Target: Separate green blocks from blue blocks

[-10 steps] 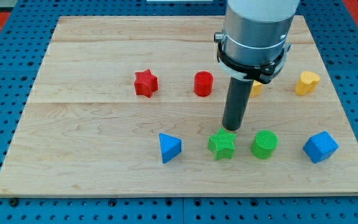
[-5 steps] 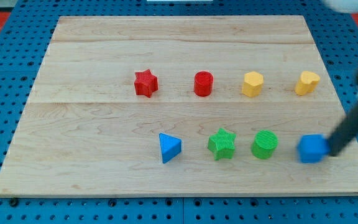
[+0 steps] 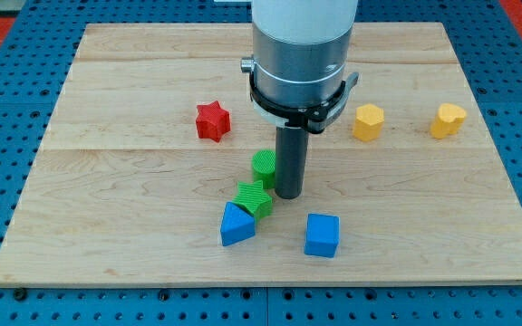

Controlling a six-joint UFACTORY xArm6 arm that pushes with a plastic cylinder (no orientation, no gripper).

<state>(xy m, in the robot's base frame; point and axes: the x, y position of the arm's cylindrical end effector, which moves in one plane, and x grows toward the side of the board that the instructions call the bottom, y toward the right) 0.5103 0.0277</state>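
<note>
Blue was the nearest colour in the picture: a blue cube (image 3: 322,235) lay in the lower middle of the wooden board (image 3: 107,226), and a blue triangular block (image 3: 236,225) lay to its left, the two clearly apart. Just above the triangular block a green star-like block (image 3: 254,198) was touching it, or almost touching it, and a green cylinder (image 3: 264,167) stood a little higher, close to this star. So, in my judgement, the task was far from finished: the green blocks sat right beside one blue block, and only the cube had some free space from them. What remained was to push the two green pieces away from the triangular block, or to push that block away toward the cube. My tip (image 3: 287,195) was on the board just right of the two green blocks, near the cylinder and the star and above the blue cube. The rod stood upright under the large grey arm body, which covered the upper middle of the frame. There were no fingers on this arm, so it held nothing. Farther back, a red star (image 3: 212,120) lay at the left, and two yellow blocks (image 3: 367,121) (image 3: 448,119) at the upper right, all well apart from the group.
</note>
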